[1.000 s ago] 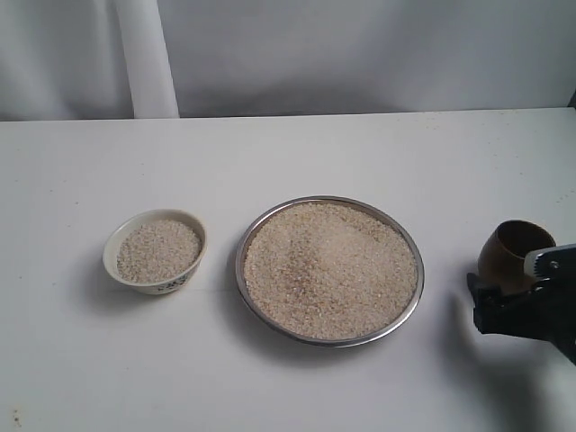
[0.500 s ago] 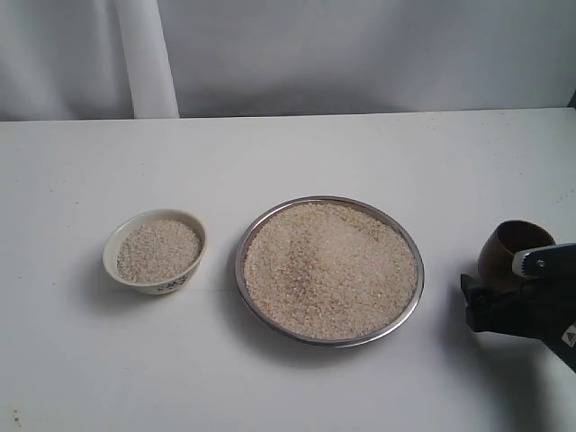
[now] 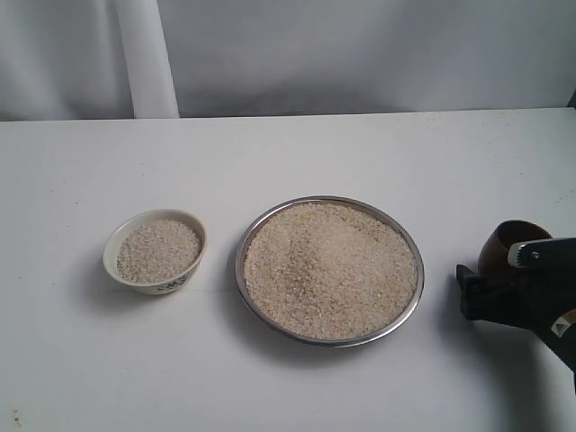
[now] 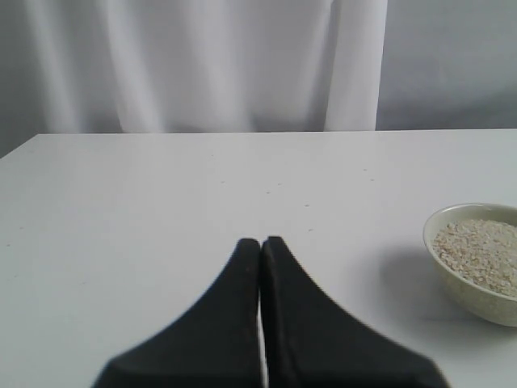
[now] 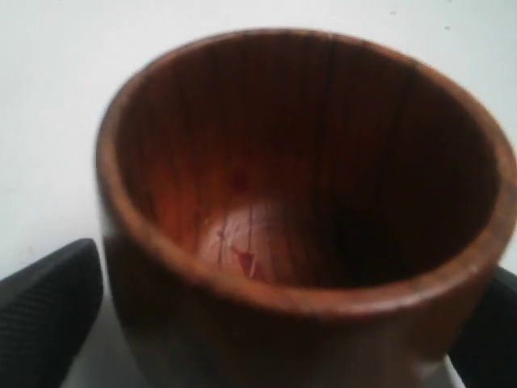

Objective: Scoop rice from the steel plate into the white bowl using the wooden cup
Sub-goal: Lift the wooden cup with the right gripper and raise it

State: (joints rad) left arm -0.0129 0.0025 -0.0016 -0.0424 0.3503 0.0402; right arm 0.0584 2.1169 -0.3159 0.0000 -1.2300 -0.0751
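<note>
The right tool (image 3: 486, 292) stands wide, jaws either side of the cup (image 3: 511, 247) near the counter's (image 3: 315, 153) right edge; I cannot tell whether they touch it. The plate (image 3: 239, 270), heaped with rice (image 3: 328, 270), lies between the cup and the bowl (image 3: 110, 261), which also holds rice. The left tool (image 4: 260, 244) is pinched closed near the bowl.

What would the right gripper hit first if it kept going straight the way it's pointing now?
The wooden cup. It stands just ahead, between the open fingers of the right gripper, so going straight on would likely seat it deeper between them. Depth is hard to judge this close.
</note>
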